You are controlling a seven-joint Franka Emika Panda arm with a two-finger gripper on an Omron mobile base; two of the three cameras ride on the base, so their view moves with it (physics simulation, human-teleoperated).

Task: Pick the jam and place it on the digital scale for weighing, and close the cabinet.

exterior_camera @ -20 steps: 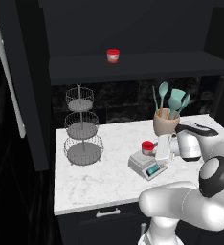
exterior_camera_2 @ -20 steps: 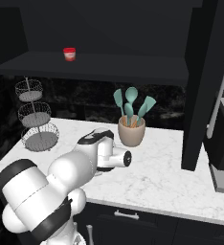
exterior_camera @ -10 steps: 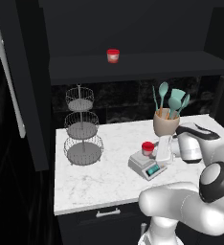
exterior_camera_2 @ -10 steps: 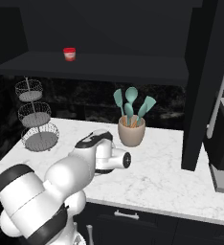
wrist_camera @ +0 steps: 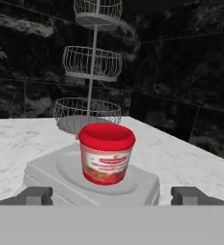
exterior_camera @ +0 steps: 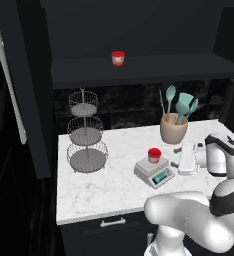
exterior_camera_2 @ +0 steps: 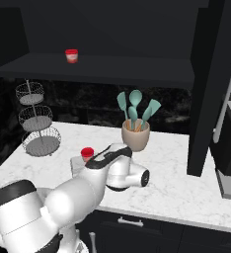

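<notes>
The jam (wrist_camera: 106,153) stands upright on the platform of the digital scale (wrist_camera: 42,172) at centre frame on the marble desk (exterior_camera: 104,185), the robot's fingers (wrist_camera: 35,195) spread wide at either side of it and holding nothing. The forearm lies low and level over the desk, the gripper (exterior_camera: 187,159) just right of the scale in the left base view. The retreat is best made straight back, clear of the jar, before reaching for the open cabinet (exterior_camera: 19,85) door at left.
</notes>
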